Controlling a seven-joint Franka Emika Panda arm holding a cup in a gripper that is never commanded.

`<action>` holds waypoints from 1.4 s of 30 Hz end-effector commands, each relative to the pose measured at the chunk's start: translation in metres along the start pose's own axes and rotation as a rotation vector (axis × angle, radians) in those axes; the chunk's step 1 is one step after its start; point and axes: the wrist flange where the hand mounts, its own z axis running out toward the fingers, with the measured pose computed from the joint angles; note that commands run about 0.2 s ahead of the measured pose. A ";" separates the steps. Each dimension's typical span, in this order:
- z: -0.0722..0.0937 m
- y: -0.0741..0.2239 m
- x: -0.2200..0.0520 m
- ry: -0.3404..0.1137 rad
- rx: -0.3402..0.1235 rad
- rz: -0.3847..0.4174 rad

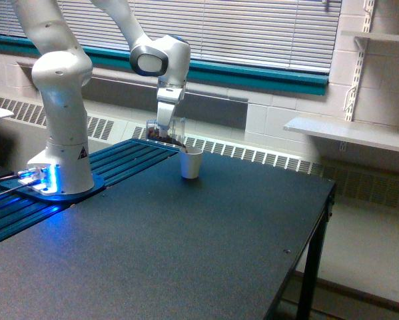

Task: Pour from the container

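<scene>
The container (168, 132), a small clear plastic cup with dark brown contents, hangs tipped on its side in my gripper (164, 128), which is shut on it. Its mouth points toward the exterior view's right and sits just above the rim of the white paper cup (190, 163). The brown contents lie along the lower side of the container, reaching toward its lip. The white cup stands upright on the black table (206, 240), near its far edge. I cannot tell whether anything is falling into it.
My arm's white base (59, 167) stands on a blue-lit plate at the exterior view's left, beside blue slatted rails (119, 160). A radiator grille and window blinds run behind the table. The table's right edge (312, 247) drops to the floor; a wall shelf (352, 133) hangs beyond.
</scene>
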 end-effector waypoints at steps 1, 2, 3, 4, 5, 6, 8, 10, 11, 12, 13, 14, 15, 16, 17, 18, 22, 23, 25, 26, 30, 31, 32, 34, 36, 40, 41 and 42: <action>0.009 0.005 0.001 -0.018 -0.035 -0.034; 0.009 0.005 0.001 -0.020 -0.037 -0.033; 0.009 0.005 0.001 -0.024 -0.039 -0.034; 0.009 0.004 0.000 -0.027 -0.040 -0.035; 0.009 0.004 0.000 -0.028 -0.041 -0.037; 0.009 0.003 0.000 -0.027 -0.041 -0.038; 0.009 0.002 0.001 -0.028 -0.041 -0.038; 0.009 0.001 0.001 -0.026 -0.040 -0.038; 0.009 0.001 0.001 -0.028 -0.041 -0.039; 0.009 0.001 0.001 -0.029 -0.042 -0.041; 0.009 0.001 0.001 -0.030 -0.041 -0.041; 0.009 0.001 0.001 -0.031 -0.042 -0.041; 0.009 0.001 0.002 -0.031 -0.042 -0.041; 0.009 0.001 0.002 -0.032 -0.043 -0.041; 0.009 0.001 0.003 -0.033 -0.045 -0.041; 0.009 0.001 0.003 -0.034 -0.045 -0.041; 0.008 0.000 0.004 -0.037 -0.048 -0.044; 0.008 0.000 0.005 -0.038 -0.047 -0.045; 0.008 -0.001 0.006 -0.040 -0.051 -0.048; 0.008 -0.001 0.006 -0.040 -0.052 -0.050; 0.006 -0.002 0.008 -0.041 -0.053 -0.056; 0.006 -0.003 0.008 -0.042 -0.051 -0.057; 0.006 -0.003 0.008 -0.043 -0.051 -0.058; 0.006 -0.003 0.009 -0.045 -0.052 -0.061; 0.006 -0.004 0.009 -0.050 -0.050 -0.064; 0.007 -0.004 0.010 -0.060 -0.057 -0.075; 0.007 -0.004 0.011 -0.061 -0.058 -0.078; 0.007 -0.005 0.011 -0.061 -0.059 -0.080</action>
